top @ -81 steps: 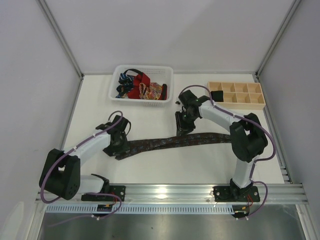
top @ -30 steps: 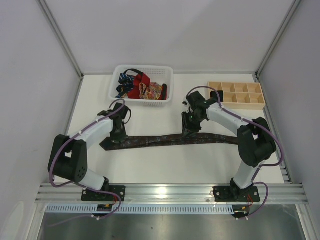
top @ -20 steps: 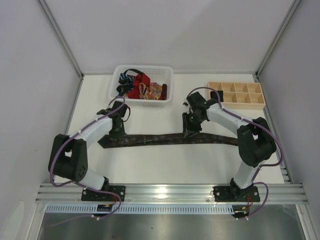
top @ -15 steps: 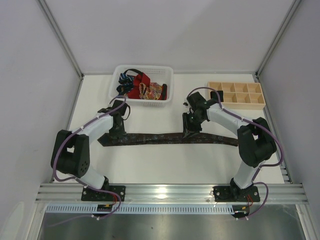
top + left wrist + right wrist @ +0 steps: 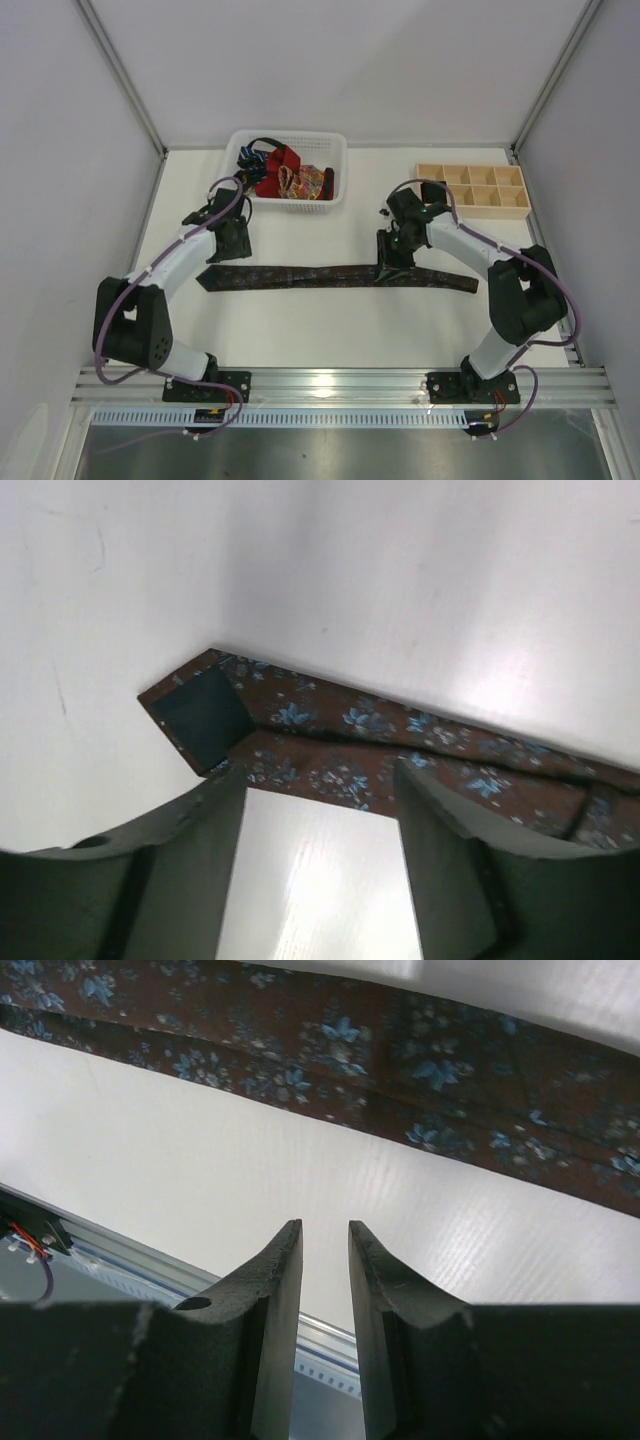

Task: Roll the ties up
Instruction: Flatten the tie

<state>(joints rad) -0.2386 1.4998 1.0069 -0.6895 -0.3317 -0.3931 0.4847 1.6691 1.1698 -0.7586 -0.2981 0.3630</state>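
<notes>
A dark brown tie with small blue flowers lies flat and straight across the table, its pointed end to the left. My left gripper hovers just behind that end. In the left wrist view it is open, with bare table between its fingers and the tie's point just past them. My right gripper stands at the tie's right-hand part. In the right wrist view its jaws are a narrow gap apart with nothing between them, and the tie runs beyond the tips.
A white mesh basket at the back holds red, blue and patterned ties. A pale wooden tray with square compartments sits at the back right. The metal rail runs along the near edge.
My left gripper has opened, let go of the tie's left end and drawn back toward the basket. The tie now lies straighter. The right gripper has shifted slightly right.
</notes>
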